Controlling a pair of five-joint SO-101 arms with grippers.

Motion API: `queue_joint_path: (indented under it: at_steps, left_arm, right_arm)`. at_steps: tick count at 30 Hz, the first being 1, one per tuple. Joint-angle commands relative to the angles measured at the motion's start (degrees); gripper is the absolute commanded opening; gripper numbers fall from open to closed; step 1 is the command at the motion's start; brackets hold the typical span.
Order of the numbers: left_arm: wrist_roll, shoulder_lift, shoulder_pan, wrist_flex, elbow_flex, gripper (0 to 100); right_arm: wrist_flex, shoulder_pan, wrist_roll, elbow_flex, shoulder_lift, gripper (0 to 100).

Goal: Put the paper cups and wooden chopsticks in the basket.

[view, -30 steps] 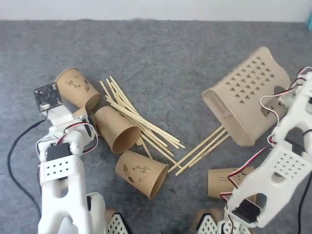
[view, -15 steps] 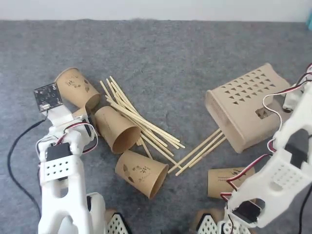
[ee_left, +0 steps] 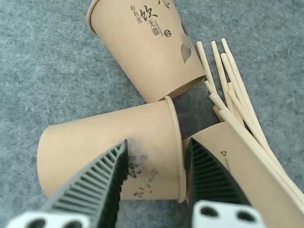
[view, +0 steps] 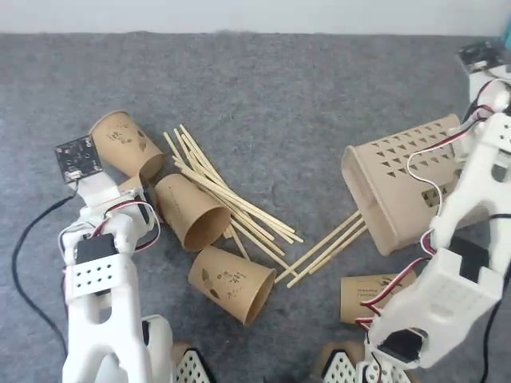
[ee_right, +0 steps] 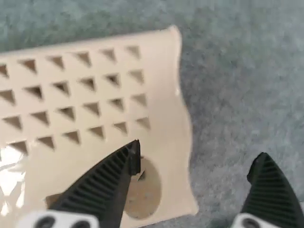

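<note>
**Beige basket (view: 403, 183) may slip**

The basket lies on its side at three o'clock, mouth toward eight. The right gripper (ee_right: 198, 154), jaws apart, straddles its handle-hole wall; a shallow bite could let it slip. The basket has swung flatter than a second ago. The left gripper (ee_left: 156, 145), jaws apart, straddles a paper cup (ee_left: 80, 152) at nine o'clock.

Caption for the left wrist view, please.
Left gripper open over a tipped paper cup, another cup and wooden chopsticks beside it.
</note>
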Motion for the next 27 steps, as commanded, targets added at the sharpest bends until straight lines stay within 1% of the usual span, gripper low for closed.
queue_joint_path:
  at_steps: [1, 3, 7, 12, 15, 17, 20, 23, 27]
  left_arm:
    - [-0.44, 0.35, -0.62, -1.05, 0.31, 19]
    - [-0.53, 0.35, -0.62, -1.05, 0.31, 19]
    - [-0.53, 0.35, -0.62, -1.05, 0.31, 19]
    - [-0.53, 0.35, -0.62, -1.14, 0.31, 19]
    - [-0.53, 0.35, -0.62, -1.14, 0.31, 19]
    - [-0.53, 0.35, -0.62, -1.14, 0.31, 19]
    - [-0.53, 0.35, -0.62, -1.14, 0.31, 19]
    - [-0.53, 0.35, -0.62, -1.14, 0.57, 19]
    - [-0.53, -0.09, -0.62, -1.14, 0.92, 19]
  right_arm:
    - [-4.53, 0.75, 1.32, -0.97, 1.1, 35.8]
    - [-5.05, 0.92, 1.58, -0.97, 3.21, 35.8]
    - [-2.77, 2.15, 5.71, -0.97, 8.13, 35.8]
    - [-2.07, 3.65, 9.05, -0.97, 11.91, 35.7]
    - [-0.22, 3.56, 9.58, -0.97, 13.41, 35.2]
    - [2.68, 2.51, 10.2, -0.97, 14.29, 31.1]
    - [9.19, 0.31, 13.89, -0.97, 15.52, 20.0]
    - [12.62, -1.45, 14.86, -0.97, 16.31, 10.4]
    - [12.88, -1.36, 15.12, -0.97, 16.22, 8.9]
